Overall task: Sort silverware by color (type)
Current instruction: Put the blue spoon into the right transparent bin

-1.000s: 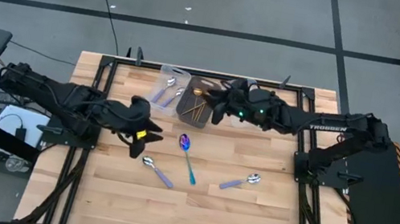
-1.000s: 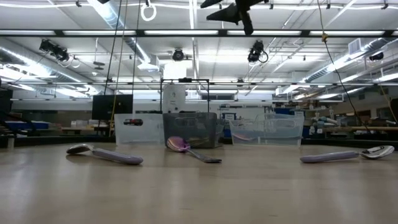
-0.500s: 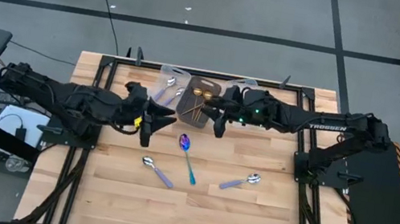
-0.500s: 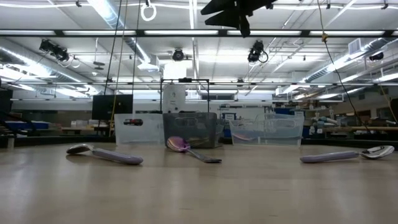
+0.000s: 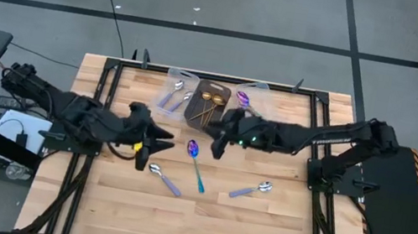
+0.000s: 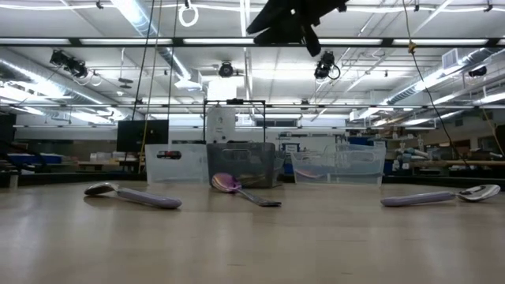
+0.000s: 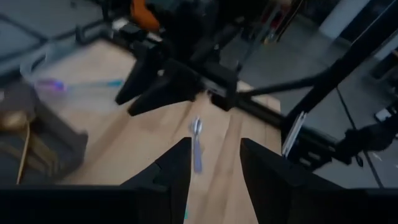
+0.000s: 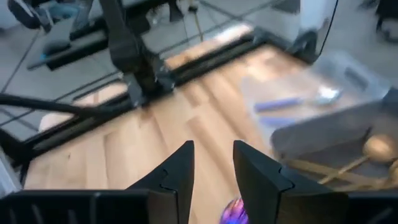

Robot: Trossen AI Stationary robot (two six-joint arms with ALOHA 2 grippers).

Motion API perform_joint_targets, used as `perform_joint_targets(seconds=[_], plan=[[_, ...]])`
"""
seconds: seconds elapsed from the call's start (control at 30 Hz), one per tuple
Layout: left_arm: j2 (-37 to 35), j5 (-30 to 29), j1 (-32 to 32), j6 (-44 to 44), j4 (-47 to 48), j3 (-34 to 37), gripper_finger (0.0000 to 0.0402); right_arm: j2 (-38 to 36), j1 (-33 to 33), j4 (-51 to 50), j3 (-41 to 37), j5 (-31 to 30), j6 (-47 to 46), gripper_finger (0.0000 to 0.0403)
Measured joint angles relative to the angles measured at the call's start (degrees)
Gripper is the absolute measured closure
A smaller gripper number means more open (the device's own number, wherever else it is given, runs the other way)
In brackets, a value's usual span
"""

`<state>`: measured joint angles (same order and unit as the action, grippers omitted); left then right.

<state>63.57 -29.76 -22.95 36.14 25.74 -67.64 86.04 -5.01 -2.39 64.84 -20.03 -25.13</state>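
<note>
Three spoons lie flat on the wooden table: a purple-bowled, teal-handled one [image 5: 195, 162] in the middle, and two silver ones with lavender handles, one left of it [image 5: 165, 179] and one right of it [image 5: 252, 191]. My right gripper [image 5: 218, 141] hangs open above the table just beyond the purple spoon's bowl [image 8: 233, 211], with nothing between its fingers [image 8: 212, 171]. My left gripper [image 5: 154, 137] hovers open above the left part of the table, also with nothing in it [image 7: 214, 165]. In the low view the right gripper [image 6: 288, 24] hangs high over the spoons.
Three bins stand in a row at the far edge: a clear one [image 5: 177, 91] with lavender-handled spoons, a dark one [image 5: 209, 105] with gold spoons, and a clear one [image 5: 249, 98] with a purple spoon. Bare wood lies toward the near edge.
My right gripper has come away from above the bins, sinking and moving toward the near edge and a little left, toward the purple spoon. My left gripper has swung toward the far edge and partly back. The three spoons on the table have stayed where they were.
</note>
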Motion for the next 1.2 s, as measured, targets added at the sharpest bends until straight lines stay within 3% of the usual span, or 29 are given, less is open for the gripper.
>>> perform_joint_targets(seconds=[0.2, 0.47, 0.9, 1.2], plan=[[0.0, 0.2, -4.4, 6.6, 7.0, 0.0, 0.0258, 6.3, -3.0, 0.1, 0.0, -2.0, -9.3, 0.0286], [0.2, -0.5, -10.6, 5.6, 10.8, 0.0, 0.0258, 11.2, -4.7, -0.6, 0.3, -2.0, -22.1, 0.0286], [0.2, -6.7, -12.7, 4.6, 11.5, 0.0, 0.0258, 21.4, -5.3, -20.4, 17.0, -0.9, -20.7, 0.0286], [0.2, -6.5, -13.8, 8.2, 14.8, 0.0, 0.0258, 24.8, -4.5, -21.7, 19.6, -0.9, -21.7, 0.0286]])
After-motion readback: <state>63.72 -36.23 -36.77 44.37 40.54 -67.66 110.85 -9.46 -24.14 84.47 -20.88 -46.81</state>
